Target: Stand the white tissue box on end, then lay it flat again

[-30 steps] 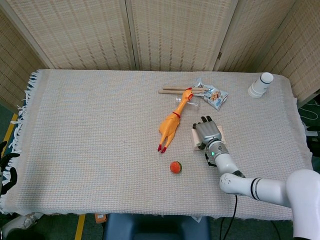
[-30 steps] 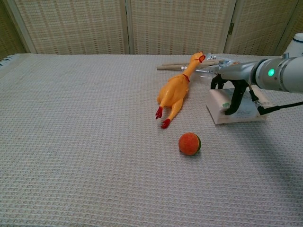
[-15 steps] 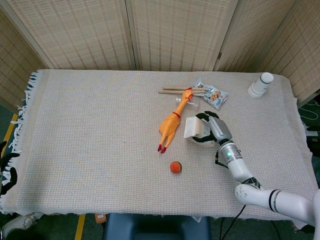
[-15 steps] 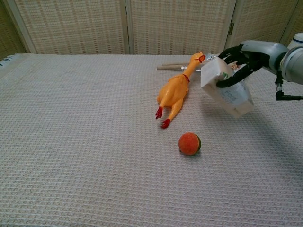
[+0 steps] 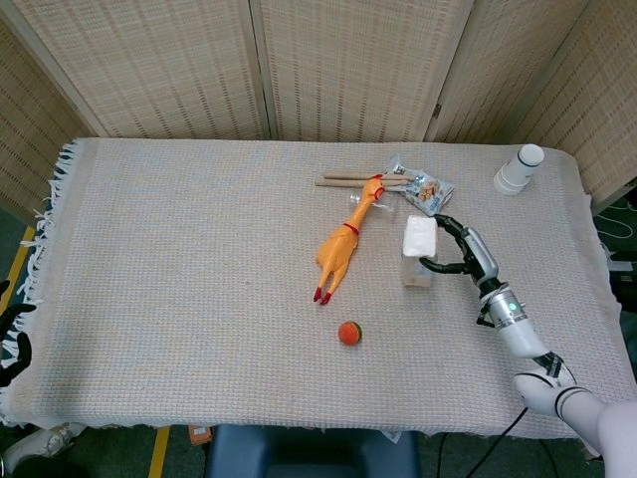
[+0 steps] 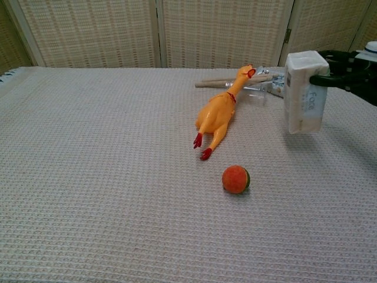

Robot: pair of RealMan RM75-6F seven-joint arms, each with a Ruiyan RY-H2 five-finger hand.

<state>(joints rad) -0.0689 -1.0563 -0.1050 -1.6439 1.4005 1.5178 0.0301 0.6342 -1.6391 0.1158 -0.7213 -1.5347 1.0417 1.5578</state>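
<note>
The white tissue box (image 5: 419, 249) (image 6: 304, 92) is held upright, short end down, right of the rubber chicken. Its lower end is clear of the cloth. My right hand (image 5: 464, 249) (image 6: 344, 69) reaches in from the right and grips the box's upper part, with dark fingers curled around its far and near sides. At the left edge of the head view, beside the table and above its level, my left hand (image 5: 10, 344) shows only as dark spread fingers holding nothing.
A yellow rubber chicken (image 5: 343, 244) (image 6: 221, 109) lies left of the box, with an orange ball (image 5: 348, 333) (image 6: 236, 178) in front of it. Two wooden sticks (image 5: 348, 179) and a snack packet (image 5: 426, 189) lie behind. A white cup (image 5: 519, 169) stands at the back right.
My right hand lifted the box off the cloth, swung it tilted through the air, and now holds it upright, further back and to the right. The arm has stretched out.
</note>
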